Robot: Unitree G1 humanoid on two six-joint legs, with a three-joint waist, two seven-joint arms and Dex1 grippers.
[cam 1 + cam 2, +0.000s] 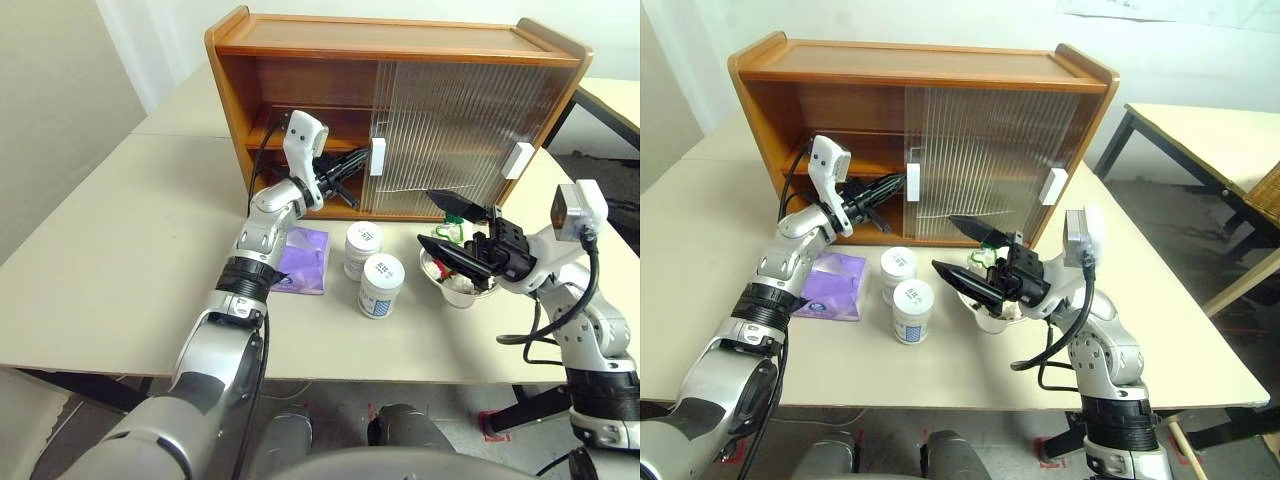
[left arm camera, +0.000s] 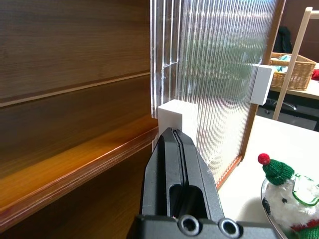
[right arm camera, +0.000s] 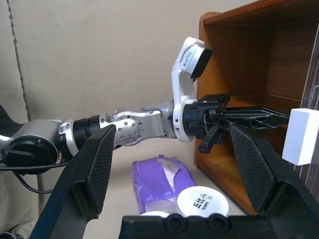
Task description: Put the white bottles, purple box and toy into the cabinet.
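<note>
The brown cabinet (image 1: 300, 40) stands at the back with its left half uncovered. My left gripper (image 1: 362, 160) is shut and empty, its tip against the white handle (image 2: 174, 112) of the ribbed sliding door (image 1: 450, 120). Two white bottles (image 1: 363, 248) (image 1: 381, 285) stand in front of the cabinet. The purple box (image 1: 303, 258) lies flat to their left, under my left forearm. The toy (image 2: 284, 189) sits in a clear plastic bowl (image 1: 460, 292) to their right. My right gripper (image 1: 424, 216) hangs open just above the bowl, pointing left, holding nothing.
A second white handle (image 1: 518, 160) sits at the door's right end. Another table with a wicker basket (image 2: 291, 72) stands to the right. The table's front edge runs close below the bottles.
</note>
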